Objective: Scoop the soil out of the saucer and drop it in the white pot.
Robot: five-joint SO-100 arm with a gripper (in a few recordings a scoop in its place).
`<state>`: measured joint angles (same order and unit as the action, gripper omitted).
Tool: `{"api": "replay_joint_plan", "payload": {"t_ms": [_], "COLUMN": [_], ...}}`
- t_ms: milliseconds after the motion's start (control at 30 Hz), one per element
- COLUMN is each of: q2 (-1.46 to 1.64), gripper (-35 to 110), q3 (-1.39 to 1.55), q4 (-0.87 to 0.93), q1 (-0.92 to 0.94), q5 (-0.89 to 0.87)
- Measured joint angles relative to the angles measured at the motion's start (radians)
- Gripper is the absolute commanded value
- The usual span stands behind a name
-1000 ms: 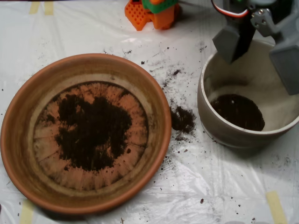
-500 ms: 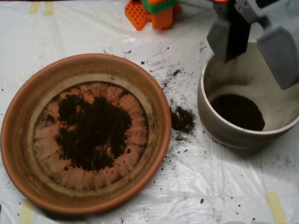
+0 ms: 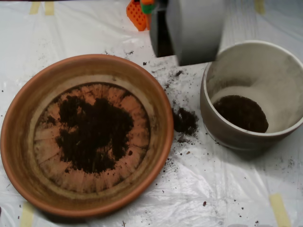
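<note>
scoop (image 3: 189,30) now swung from above the white pot (image 3: 253,94) to top centre, jaw state unclear; likely heading back for soil (image 3: 94,132) in saucer (image 3: 19,142).

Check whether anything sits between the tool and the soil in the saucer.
Nothing visible does. The tool is at the top between saucer and white pot; the soil lies uncovered on the saucer floor.
</note>
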<state>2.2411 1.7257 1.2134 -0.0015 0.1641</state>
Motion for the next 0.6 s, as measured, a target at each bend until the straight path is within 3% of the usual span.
{"api": "replay_joint_plan", "payload": {"t_ms": [367, 600], "q2": [0.126, -0.037], "gripper": [42, 45], "q3": [0.561, 0.644], "q4": [-0.265, -0.344], "q1": [0.328, 0.391], "q5": [-0.029, -0.031]}}
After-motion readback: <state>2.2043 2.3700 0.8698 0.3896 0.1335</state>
